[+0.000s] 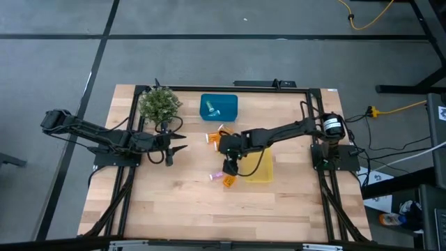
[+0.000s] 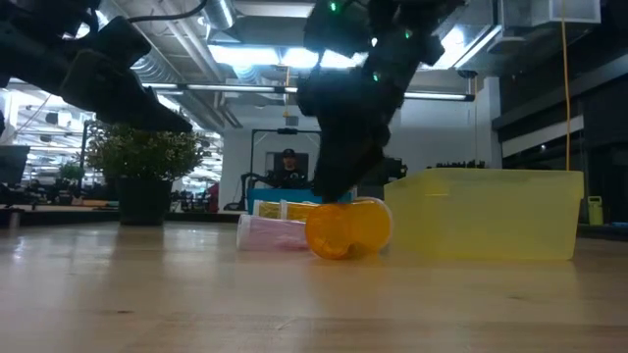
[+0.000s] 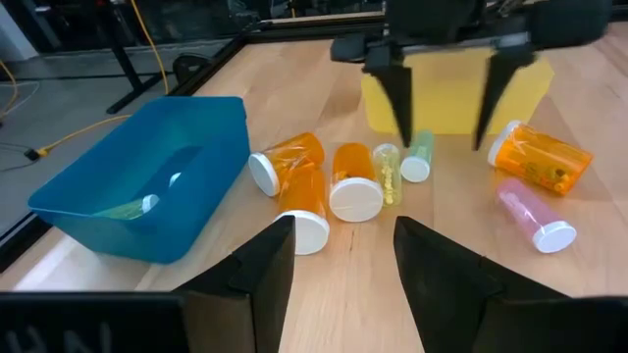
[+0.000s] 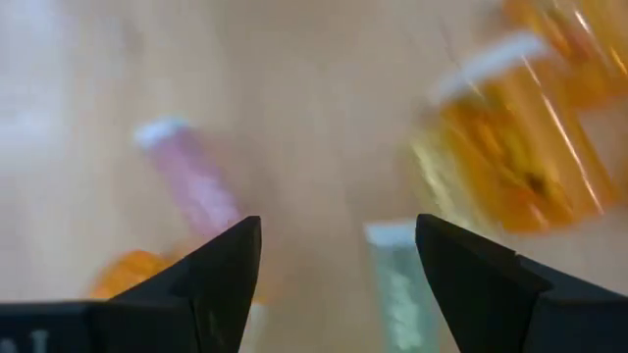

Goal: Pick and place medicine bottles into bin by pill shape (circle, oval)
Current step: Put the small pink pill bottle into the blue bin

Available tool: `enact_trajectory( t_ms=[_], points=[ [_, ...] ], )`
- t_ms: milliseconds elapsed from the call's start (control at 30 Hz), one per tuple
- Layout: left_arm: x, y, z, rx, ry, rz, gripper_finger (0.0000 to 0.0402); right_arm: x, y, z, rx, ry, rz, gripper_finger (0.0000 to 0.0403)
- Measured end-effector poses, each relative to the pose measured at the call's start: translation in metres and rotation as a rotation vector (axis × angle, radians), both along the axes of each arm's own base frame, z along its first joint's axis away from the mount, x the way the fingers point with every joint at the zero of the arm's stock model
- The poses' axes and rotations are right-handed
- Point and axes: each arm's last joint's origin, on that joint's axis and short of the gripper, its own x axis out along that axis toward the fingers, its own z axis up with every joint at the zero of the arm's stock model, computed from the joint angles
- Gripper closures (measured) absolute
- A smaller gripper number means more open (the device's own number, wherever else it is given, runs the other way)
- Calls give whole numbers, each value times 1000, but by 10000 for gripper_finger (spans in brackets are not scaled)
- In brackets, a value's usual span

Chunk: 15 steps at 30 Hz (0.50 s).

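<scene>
You have barely begun: two bottles lie in the blue bin (image 1: 219,98), the yellow bin (image 1: 263,171) looks empty, about six lie loose on the counter (image 1: 174,202). Right gripper (image 3: 439,127) hovers over them, jaws spread; left gripper (image 1: 182,142) waits, spread too

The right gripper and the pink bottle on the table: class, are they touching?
Apart. In the left wrist view the right gripper hangs open above the table, with bare wood between it and the pink bottle.
</scene>
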Motion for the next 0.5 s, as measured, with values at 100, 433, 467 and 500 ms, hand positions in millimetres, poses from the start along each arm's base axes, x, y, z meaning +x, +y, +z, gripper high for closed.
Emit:
enact_trajectory(
  t_ms=[100,433,467,500],
  points=[
    [0,0,0,0,0,0,233,4,12,7,5,-49,111,130],
    [0,0,0,1,1,1,233,15,45,-5,20,-133,310,130],
    [0,0,0,1,0,1,233,17,45,-8,17,-127,312,130],
    [0,0,0,0,0,0,233,20,45,-9,10,-135,314,130]
  ],
)
